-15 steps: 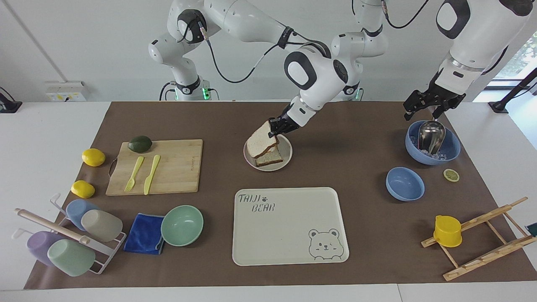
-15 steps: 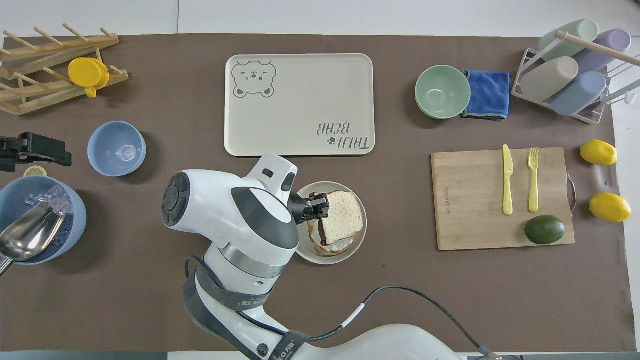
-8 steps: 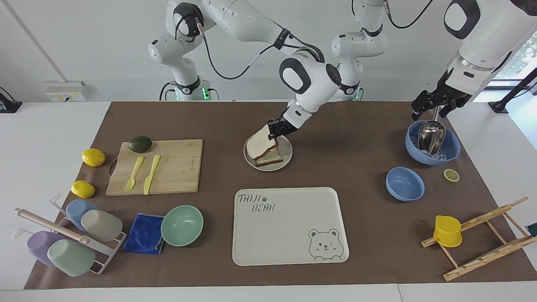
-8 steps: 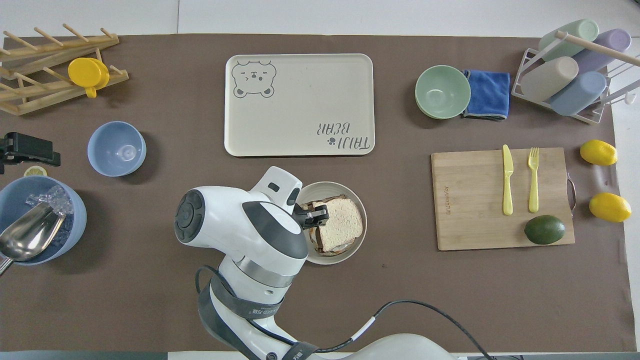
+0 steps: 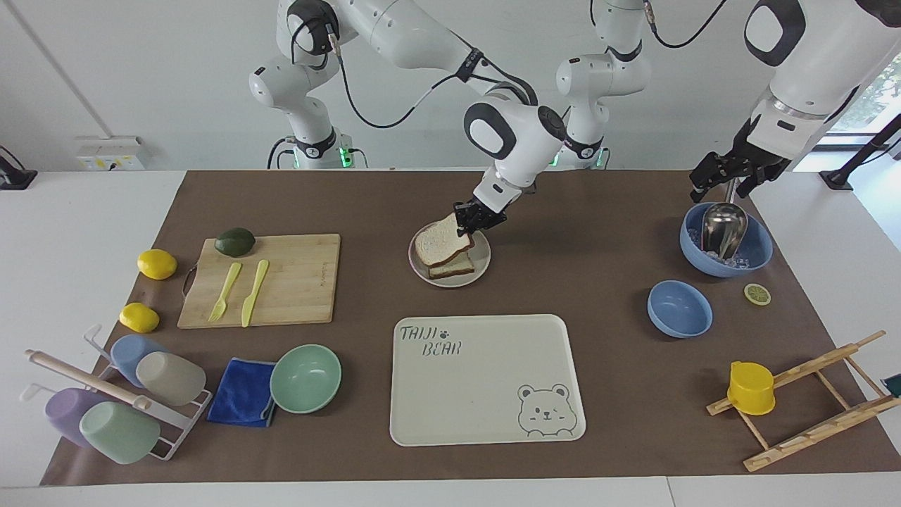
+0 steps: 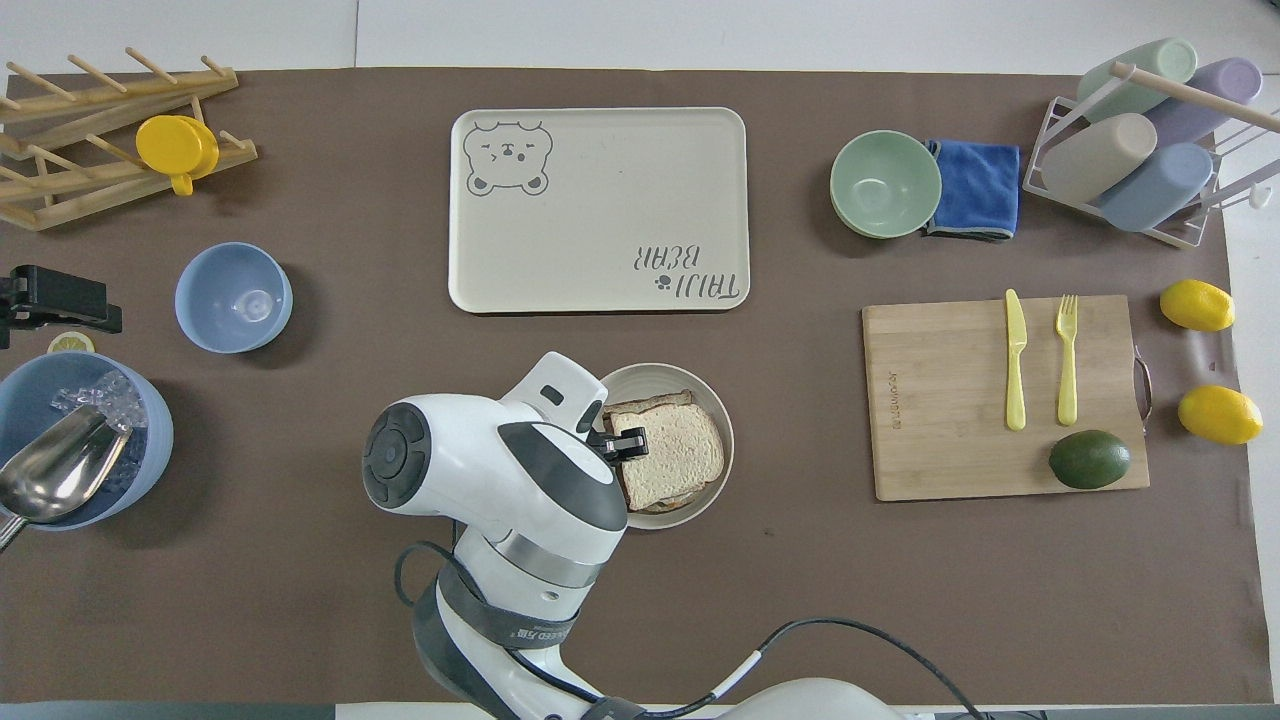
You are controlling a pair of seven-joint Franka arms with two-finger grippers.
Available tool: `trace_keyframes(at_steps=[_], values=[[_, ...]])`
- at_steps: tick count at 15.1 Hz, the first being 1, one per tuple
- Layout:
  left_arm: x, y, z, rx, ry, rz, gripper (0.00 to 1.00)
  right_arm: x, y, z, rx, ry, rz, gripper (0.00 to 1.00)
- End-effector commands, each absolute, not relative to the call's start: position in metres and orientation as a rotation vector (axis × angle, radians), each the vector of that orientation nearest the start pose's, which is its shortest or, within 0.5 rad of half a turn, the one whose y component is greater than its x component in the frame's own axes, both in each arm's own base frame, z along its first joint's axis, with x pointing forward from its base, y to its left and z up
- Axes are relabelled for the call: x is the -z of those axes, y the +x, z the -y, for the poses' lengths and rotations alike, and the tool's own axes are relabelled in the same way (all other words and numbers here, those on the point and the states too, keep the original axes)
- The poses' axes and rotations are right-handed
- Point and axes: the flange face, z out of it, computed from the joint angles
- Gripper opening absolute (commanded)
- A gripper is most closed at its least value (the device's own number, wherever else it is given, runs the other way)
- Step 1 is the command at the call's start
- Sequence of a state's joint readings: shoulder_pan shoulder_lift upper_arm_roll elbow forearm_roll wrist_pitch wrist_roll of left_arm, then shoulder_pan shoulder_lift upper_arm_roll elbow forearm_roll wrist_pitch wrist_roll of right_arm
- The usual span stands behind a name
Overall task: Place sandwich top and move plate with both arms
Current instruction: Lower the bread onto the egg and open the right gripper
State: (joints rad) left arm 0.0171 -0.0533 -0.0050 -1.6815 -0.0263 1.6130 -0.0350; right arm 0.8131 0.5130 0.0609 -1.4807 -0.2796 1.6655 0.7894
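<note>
Bread placement is nearly done: the square white sandwich top (image 5: 442, 243) is laid tilted on the lower slice on the round beige plate (image 5: 481, 269), one edge apparently gripped by the right gripper (image 5: 473, 218), though release cannot be told. The plate move remains; the left gripper (image 5: 728, 172) is held open over the blue ice bowl (image 5: 757, 255).

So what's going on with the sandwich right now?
Right hand at top slice, slice on lower bread on plate. Left hand waiting over ice bowl. Nothing in the way.
</note>
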Motion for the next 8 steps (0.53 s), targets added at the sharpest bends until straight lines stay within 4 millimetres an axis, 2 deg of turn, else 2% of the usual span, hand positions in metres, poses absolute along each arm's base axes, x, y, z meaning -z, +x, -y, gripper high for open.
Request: trace_keyframes(at_steps=[1, 3, 6, 8], values=[[-0.605, 0.534, -0.006, -0.017, -3.166, 0.068, 1.00, -0.362, 0.449, -0.479, -0.074, -3.494, 0.221, 0.43], [-0.605, 0.534, -0.005, -0.012, -3.166, 0.061, 1.00, -0.362, 0.448, -0.480, -0.101, -3.464, 0.194, 0.60], [-0.605, 0.534, -0.006, -0.010, -3.166, 0.063, 1.00, -0.366, 0.453, -0.481, -0.111, -3.438, 0.161, 0.61], [-0.605, 0.534, -0.010, -0.010, -3.166, 0.070, 1.00, -0.371, 0.459, -0.479, -0.119, -3.413, 0.132, 0.69]])
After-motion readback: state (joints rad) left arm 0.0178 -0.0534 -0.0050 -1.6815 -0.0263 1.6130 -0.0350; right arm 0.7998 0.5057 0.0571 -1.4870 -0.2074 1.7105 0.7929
